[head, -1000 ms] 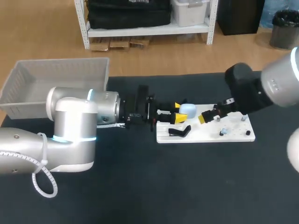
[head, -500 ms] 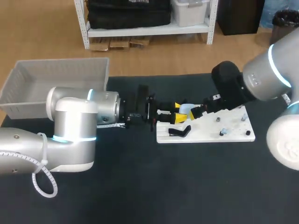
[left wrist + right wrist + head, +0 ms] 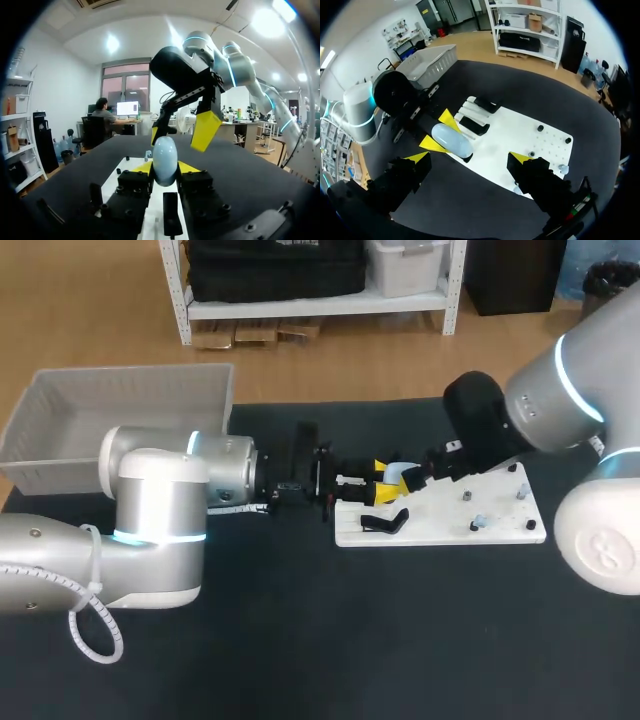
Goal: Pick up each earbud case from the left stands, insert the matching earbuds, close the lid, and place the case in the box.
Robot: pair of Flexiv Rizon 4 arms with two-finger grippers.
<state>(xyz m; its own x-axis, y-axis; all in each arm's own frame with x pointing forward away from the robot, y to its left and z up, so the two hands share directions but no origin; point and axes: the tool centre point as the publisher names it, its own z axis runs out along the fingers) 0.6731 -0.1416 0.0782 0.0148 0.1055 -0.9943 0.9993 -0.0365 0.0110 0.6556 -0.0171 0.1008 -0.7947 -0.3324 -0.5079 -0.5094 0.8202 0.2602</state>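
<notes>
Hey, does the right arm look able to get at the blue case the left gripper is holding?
Probably yes. The right gripper hangs open just above the blue case, with nothing between them. The left gripper clamps only its sides, leaving the top free.

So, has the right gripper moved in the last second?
Yes. In the head view the right gripper has travelled left along the white board, from over its middle to just beside the pale blue case in the left gripper.

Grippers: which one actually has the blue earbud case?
The left gripper: its yellow tips press the light blue earbud case from both sides. The right gripper stands open over it, fingers spread wide.
</notes>
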